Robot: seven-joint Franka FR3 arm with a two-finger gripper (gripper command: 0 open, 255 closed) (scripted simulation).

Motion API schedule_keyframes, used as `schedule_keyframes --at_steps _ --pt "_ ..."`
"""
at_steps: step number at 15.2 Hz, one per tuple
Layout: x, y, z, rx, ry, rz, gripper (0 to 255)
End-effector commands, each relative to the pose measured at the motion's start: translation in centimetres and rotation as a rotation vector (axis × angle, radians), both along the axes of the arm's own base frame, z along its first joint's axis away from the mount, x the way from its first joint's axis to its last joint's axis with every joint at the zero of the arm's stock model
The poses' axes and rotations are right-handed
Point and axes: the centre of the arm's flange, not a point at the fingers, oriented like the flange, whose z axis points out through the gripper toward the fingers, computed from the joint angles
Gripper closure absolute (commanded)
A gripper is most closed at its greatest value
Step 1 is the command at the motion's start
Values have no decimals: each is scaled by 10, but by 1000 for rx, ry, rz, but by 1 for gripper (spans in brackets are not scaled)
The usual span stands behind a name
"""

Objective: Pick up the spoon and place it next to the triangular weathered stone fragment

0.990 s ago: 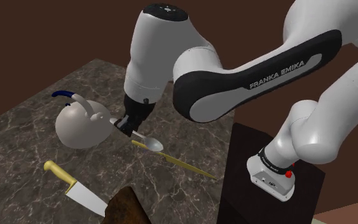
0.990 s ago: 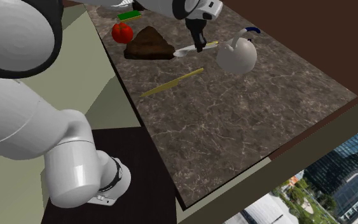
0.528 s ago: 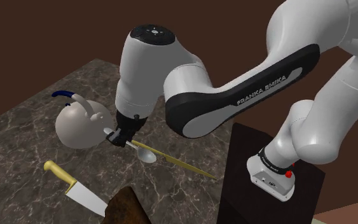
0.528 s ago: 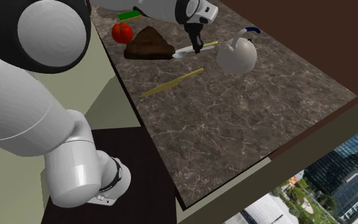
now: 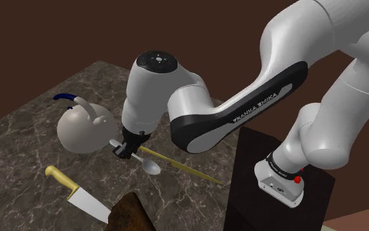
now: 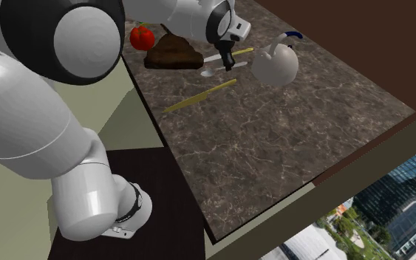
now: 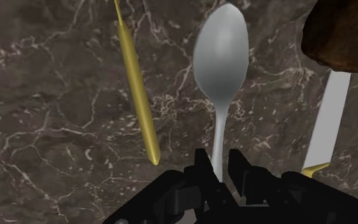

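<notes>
The gripper is clamping the spoon by its thin handle. In the wrist view the two black fingers are standing close together with the handle pinched between them. The grey bowl is sticking straight out past their tips, and the handle's end is disappearing behind the fingers.

In the shoulder view the gripper is pointing down at the dark veined marble counter. The spoon is slanting away from it with its bowl low over the stone top. Whether the bowl is touching the counter is hard to make out.

Just beside the spoon a slender yellow stick is lying on the counter, its tapered point ending near the fingers.

On the spoon's other side the brown stone fragment is showing near the bowl but apart from it, cut off by the picture's edge. A kitchen knife is lying there too, its blade tip vanishing behind the stone and only a sliver of its yellow handle showing.

In the second exterior view the gripper is hanging between the stone fragment and a pale rounded kettle with a blue handle. The spoon is reaching toward the stone.

Beyond the stone a red tomato is sitting, showing at the edge of the white arm.
</notes>
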Motion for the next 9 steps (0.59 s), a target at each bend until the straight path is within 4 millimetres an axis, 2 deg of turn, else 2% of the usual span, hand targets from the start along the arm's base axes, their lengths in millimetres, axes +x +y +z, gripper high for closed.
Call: schedule_keyframes --at_steps 1,9 --pt "0 0 -10 0 0 0 255" --pt "0 0 -53 0 0 0 255"
